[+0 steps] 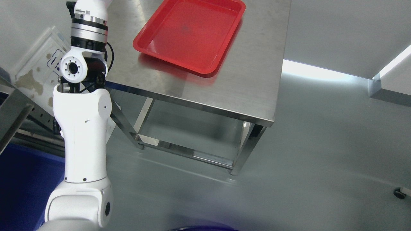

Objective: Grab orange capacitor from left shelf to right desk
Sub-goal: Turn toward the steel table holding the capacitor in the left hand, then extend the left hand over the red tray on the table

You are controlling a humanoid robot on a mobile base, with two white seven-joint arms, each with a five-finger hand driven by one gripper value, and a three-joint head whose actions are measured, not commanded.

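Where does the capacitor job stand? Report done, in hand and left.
Done: nothing visible; the red tray on the steel desk holds no capacitor. In hand: the left arm rises past the top edge, its hand out of view. Left: delivering the capacitor to the desk.

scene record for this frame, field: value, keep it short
view: head camera, looking down
table: steel table, upper centre, open frame underneath
tray: red tray on the table, nothing in it, top edge cut off by the frame
left arm: white arm rises from the lower left and runs out of the top edge; hand not in view
right arm: not in view
capacitor: not visible
shelf: not clearly identifiable; grey metal edge at far left
floor: grey, glossy
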